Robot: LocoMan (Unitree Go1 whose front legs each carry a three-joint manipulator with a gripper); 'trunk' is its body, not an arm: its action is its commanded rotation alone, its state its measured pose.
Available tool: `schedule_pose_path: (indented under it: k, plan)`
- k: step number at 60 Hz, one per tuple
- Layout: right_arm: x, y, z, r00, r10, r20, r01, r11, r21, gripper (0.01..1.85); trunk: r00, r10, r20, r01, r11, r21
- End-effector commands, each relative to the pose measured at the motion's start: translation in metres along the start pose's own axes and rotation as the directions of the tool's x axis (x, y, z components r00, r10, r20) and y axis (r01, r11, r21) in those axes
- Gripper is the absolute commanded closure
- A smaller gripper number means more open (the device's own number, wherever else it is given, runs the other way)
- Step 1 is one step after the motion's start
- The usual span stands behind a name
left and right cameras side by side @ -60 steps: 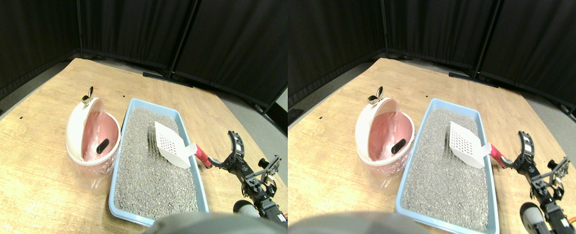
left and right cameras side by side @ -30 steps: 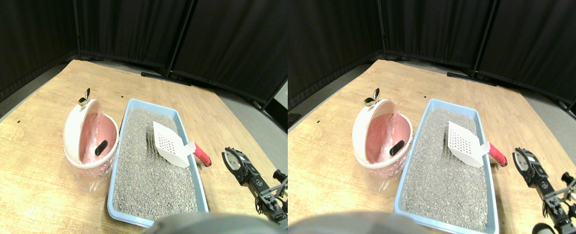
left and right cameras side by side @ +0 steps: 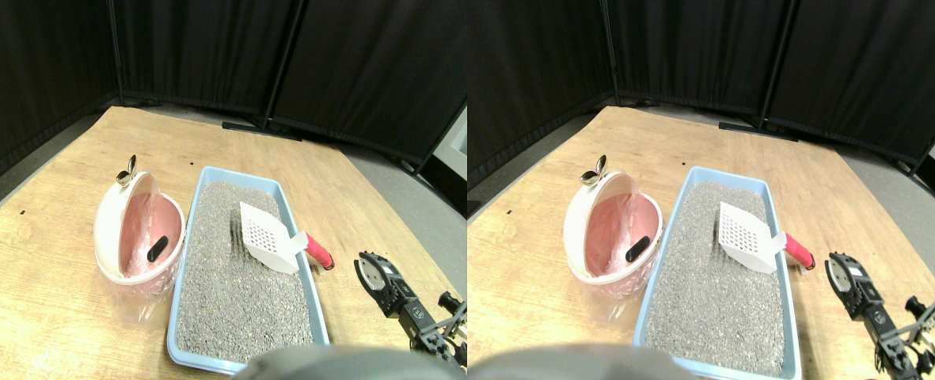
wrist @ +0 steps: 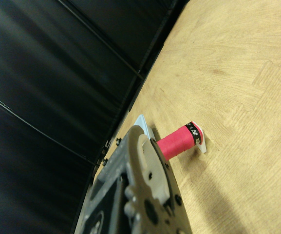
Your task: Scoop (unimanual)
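A white slotted litter scoop (left and right cameras side by side: 265, 236) lay in a pale blue litter tray (left and right cameras side by side: 317, 301) at the centre of the stereo frame, its blade resting on grey litter (left and right cameras side by side: 229, 293) and its red-wrapped handle (left and right cameras side by side: 319, 252) sticking out over the tray's right rim. In the wrist view the same handle (wrist: 178, 141) showed as a red cylinder with a black-and-white end cap, just beyond the dark jaw frame, which covered its near end; the scoop's blade was hidden there apart from a pale sliver.

The right pincer (left and right cameras side by side: 374, 273) sat at the lower right of the stereo frame, near the handle's end but apart from it, holding nothing. It was seen almost edge-on, a round pale part facing the camera, so whether its jaws stood wide or narrow could not be told. The arm behind it was cut off by the bottom edge.

Just left of the tray stood a white domed bin (left and right cameras side by side: 111, 229) with a pink liner; a small dark object (left and right cameras side by side: 157, 248) lay inside, too small to identify. A shiny metal fitting (left and right cameras side by side: 127, 172) topped the bin. Everything rested on a wood-grain counter (left and right cameras side by side: 32, 277), with black curtains (left and right cameras side by side: 198, 55) filling the upper frame.
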Motion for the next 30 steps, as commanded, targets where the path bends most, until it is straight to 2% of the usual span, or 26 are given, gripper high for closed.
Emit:
schedule_pose_path:
  k: [1, 30]
  plan:
    - [-0.0007, 0.0047, 0.0062, 0.999, 0.023, 0.039, -0.022, 1.0, -0.016, 1.8, 0.9998, -0.012, 0.018, 0.012, 0.9999, -0.006]
    - [-0.0003, 0.0108, 0.0024, 0.999, 0.023, 0.033, -0.022, 0.999, -0.029, 1.8, 0.9996, -0.022, 0.02, 0.022, 0.9997, -0.012]
